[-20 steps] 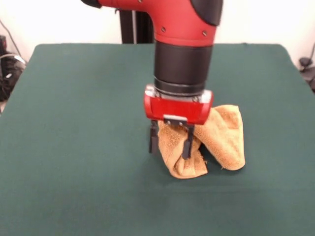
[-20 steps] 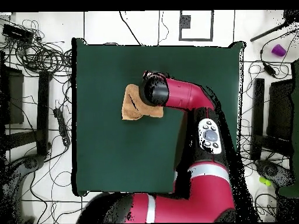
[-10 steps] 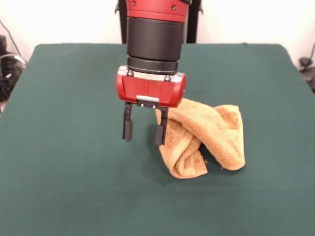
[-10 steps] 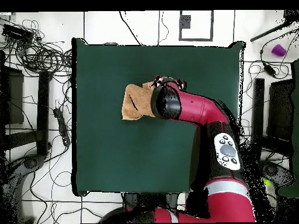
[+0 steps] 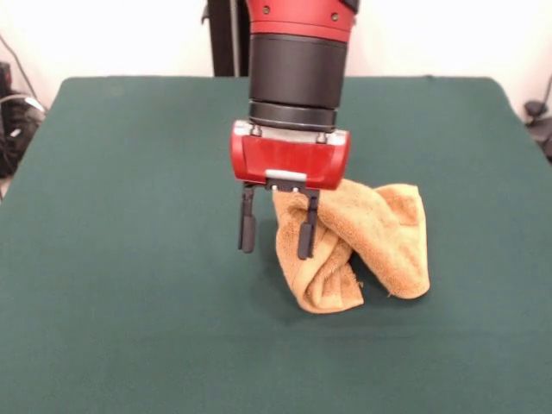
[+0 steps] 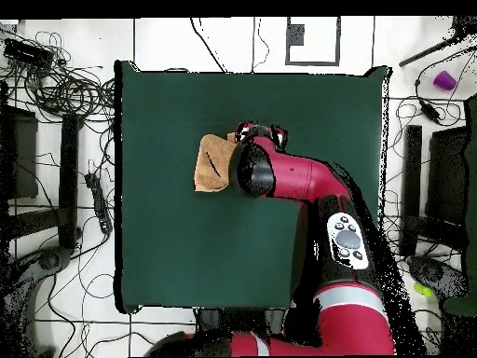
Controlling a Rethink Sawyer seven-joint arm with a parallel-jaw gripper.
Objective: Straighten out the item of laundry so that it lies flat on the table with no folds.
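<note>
The item of laundry, a golden-orange towel, lies crumpled and folded over itself on the green table, right of centre. My gripper hangs open just at the towel's left edge, above the table. In the front view, the finger on the right shows in front of the towel's left fold, while the one on the left stands over bare table. Nothing is gripped. In the overhead view the towel shows as a bunched heap left of the table's middle, and the arm's wrist covers its right part and hides the fingers.
Green tabletop stretches wide on all sides of the towel. Cables and dark equipment lie on the floor around the table's edges in the overhead view.
The gripper, earlier low with its fingers astride a towel fold, rose and swung off to the side over bare table. It has since come partway back to the towel's edge. The towel looks unchanged.
</note>
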